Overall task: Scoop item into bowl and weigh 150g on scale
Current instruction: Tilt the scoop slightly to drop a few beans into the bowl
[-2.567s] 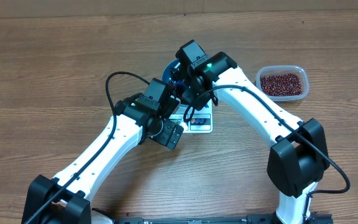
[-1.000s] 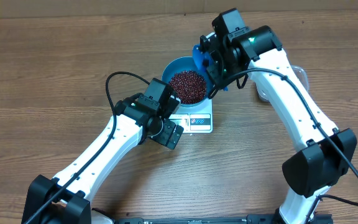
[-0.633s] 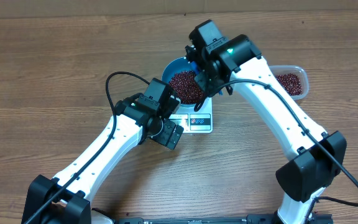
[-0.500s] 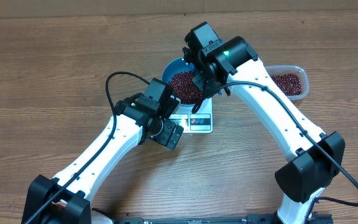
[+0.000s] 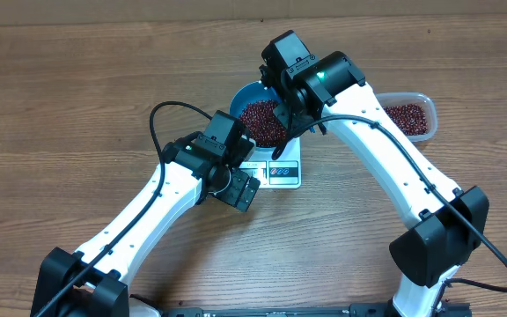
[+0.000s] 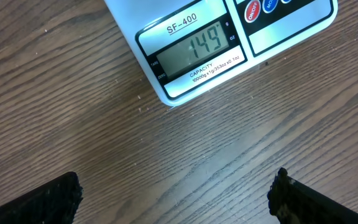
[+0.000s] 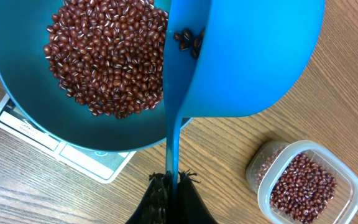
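Observation:
The bright blue bowl stands on the white scale and holds a maroon heap of beans. My right gripper is shut on the thin handle of a blue scoop, which hangs tipped on its side over the bowl's right rim with a few beans left in it. The left wrist view shows the scale with its display reading 149. My left gripper is open over bare wood just in front of the scale. From overhead, the bowl is partly hidden under the right wrist.
A clear plastic tub with more beans sits to the right of the scale, also visible from overhead as the tub. Both white arms cross the middle of the wooden table. The left arm's black cable loops beside the bowl.
Over the last second my right arm swung left from the tub side, bringing the scoop farther over the bowl. It has held still for the last half second. The left arm has not moved.

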Motion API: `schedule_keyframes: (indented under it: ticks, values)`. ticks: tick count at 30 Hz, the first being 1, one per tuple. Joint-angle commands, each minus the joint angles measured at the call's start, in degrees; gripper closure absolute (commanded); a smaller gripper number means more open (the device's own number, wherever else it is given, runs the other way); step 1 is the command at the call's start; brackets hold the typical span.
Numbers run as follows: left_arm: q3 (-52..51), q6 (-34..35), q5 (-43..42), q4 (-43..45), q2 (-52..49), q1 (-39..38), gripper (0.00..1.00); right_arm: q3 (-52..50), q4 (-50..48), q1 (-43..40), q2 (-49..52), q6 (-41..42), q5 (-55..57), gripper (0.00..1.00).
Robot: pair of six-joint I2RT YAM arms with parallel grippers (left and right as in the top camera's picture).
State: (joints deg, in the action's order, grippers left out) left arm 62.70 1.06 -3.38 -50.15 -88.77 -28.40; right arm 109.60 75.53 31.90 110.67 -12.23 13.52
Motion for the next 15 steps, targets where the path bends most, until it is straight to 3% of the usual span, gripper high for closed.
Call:
schedule_keyframes:
  ticks: [1,15]
  values:
    - [0.2,-1.11,0.39,-0.09,1.05,0.26,0.0,1.64,-0.44,-0.2,-2.25,0.42,-0.37,0.96]
    - [0.2,-1.09,0.39,-0.09,1.05,0.26,0.0,1.64,-0.42,-0.92,-2.25,-0.2,-4.87,0.96]
